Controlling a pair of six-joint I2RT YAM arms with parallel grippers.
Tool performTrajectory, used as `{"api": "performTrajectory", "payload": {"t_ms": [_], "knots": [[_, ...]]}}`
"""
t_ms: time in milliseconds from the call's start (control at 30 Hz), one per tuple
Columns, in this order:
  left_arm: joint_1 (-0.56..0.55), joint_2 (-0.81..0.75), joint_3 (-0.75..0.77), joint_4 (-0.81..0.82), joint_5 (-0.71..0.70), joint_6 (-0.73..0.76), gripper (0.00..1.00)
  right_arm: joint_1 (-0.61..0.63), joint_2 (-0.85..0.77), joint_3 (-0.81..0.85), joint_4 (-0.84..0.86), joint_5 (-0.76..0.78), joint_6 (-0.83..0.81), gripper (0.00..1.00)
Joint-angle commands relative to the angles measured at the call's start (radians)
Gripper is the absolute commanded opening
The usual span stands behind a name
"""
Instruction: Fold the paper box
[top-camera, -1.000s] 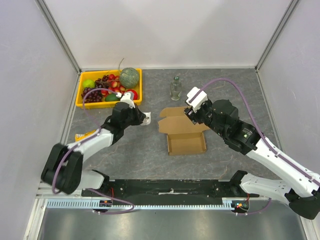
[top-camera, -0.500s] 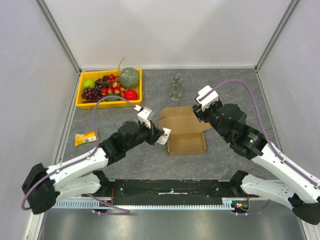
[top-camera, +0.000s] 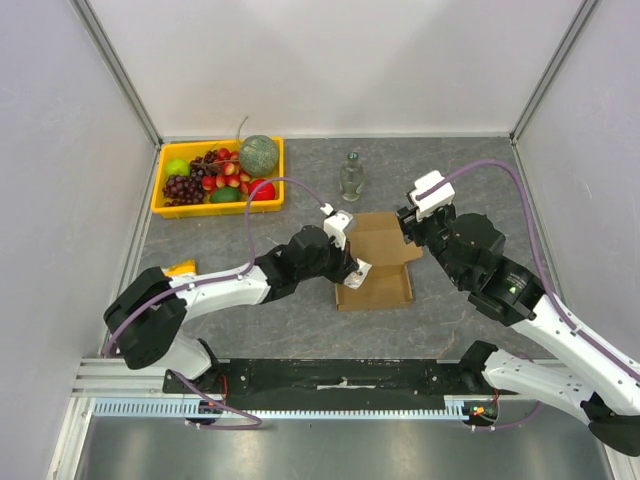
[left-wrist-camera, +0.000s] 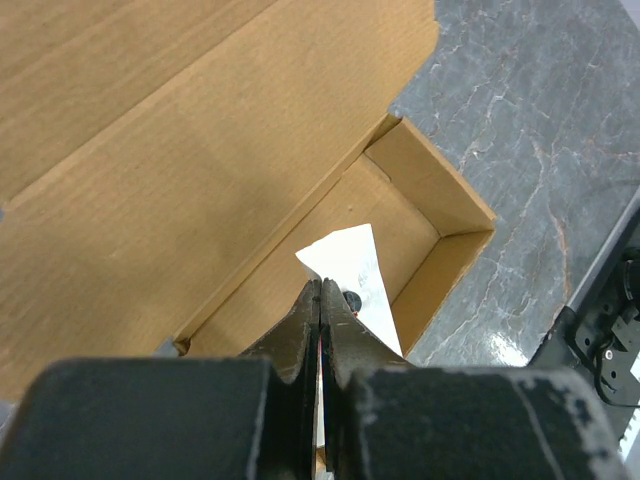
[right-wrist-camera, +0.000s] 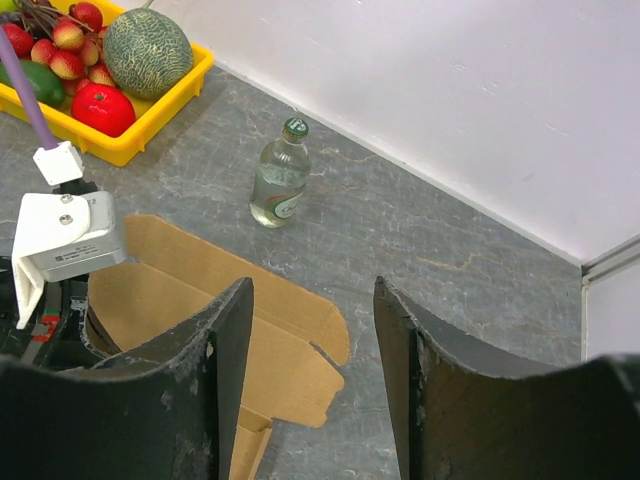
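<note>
The left gripper (left-wrist-camera: 319, 292), pressed together, pinches a white slip (left-wrist-camera: 352, 262) over the open box (top-camera: 388, 288), which lies at the centre of the top view. The right gripper (right-wrist-camera: 312, 292) hangs spread, holding nothing, by the box's lid, right of centre. Beyond stand a bottle (right-wrist-camera: 279, 182) and, upper left, a fruit tray (top-camera: 157, 195).
</note>
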Motion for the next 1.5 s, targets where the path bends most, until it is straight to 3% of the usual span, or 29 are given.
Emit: {"api": "performTrajectory", "payload": {"t_ms": [0,67,367,567,733,867,1033,1267,1467], "knots": [[-0.008,0.027,0.036,0.076,0.048,0.029,0.03,-0.002,-0.006,-0.012,0.024,0.03,0.016,0.59],[-0.01,0.037,0.036,0.081,0.056,0.026,0.06,-0.002,-0.002,-0.012,0.022,0.037,0.021,0.6],[-0.013,0.027,0.019,0.13,0.151,0.035,0.36,-0.003,0.015,-0.01,0.004,0.061,0.033,0.62],[-0.007,-0.106,-0.047,0.124,0.051,0.023,0.39,-0.003,0.05,-0.001,-0.019,0.135,0.079,0.62],[0.07,-0.274,-0.137,0.121,-0.041,-0.046,0.41,-0.015,0.107,0.03,-0.077,0.19,0.159,0.63],[0.191,-0.415,-0.193,0.113,-0.033,-0.112,0.43,-0.087,0.196,0.105,-0.182,0.095,0.241,0.65],[0.329,-0.495,-0.197,0.064,-0.024,-0.147,0.49,-0.259,0.25,0.099,-0.162,-0.118,0.314,0.66],[0.505,-0.457,-0.179,0.099,0.14,-0.233,0.75,-0.572,0.254,-0.01,-0.01,-0.509,0.456,0.7],[0.561,-0.352,-0.11,0.024,0.206,-0.25,0.78,-0.692,0.256,-0.101,0.039,-0.512,0.617,0.68]]}}
